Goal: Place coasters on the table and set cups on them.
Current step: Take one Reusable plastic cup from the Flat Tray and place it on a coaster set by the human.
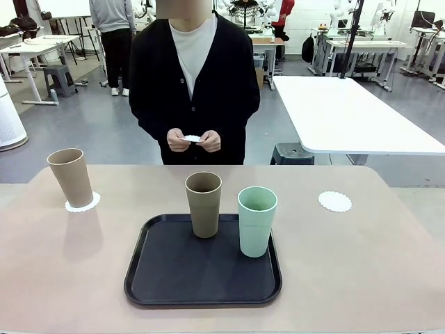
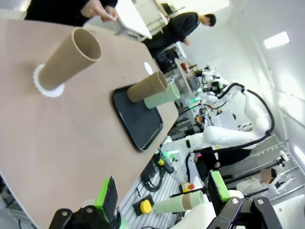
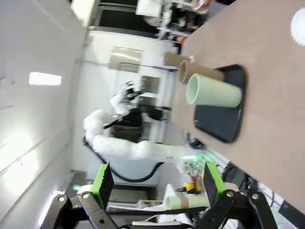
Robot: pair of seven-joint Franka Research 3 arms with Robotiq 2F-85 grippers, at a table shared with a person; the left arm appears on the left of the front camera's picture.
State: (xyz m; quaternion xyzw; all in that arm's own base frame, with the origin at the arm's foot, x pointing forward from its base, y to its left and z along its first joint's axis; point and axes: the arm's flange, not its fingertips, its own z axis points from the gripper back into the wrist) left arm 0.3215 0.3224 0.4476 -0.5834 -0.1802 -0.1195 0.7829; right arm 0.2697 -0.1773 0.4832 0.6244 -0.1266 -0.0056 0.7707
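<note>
One tan cup (image 1: 69, 177) stands on a coaster (image 1: 82, 202) at the table's (image 1: 382, 278) left. A second tan cup (image 1: 204, 203) and the mint cup (image 1: 257, 220) stand on the black tray (image 1: 174, 271). Another coaster (image 1: 335, 201) lies bare at the right. The person holds a third coaster (image 1: 192, 138) in both hands. My left gripper (image 2: 162, 193) is open off the table's edge, facing the left cup (image 2: 69, 59) and its coaster (image 2: 47, 88). My right gripper (image 3: 158, 180) is open too, off the table, with the mint cup (image 3: 212, 92) and bare coaster (image 3: 299, 21) beyond.
The person (image 1: 195, 76) stands at the far edge, hands held in front. A white table (image 1: 348, 111) stands behind at the right. Bare tabletop lies between the tray and each coaster and along the front edge.
</note>
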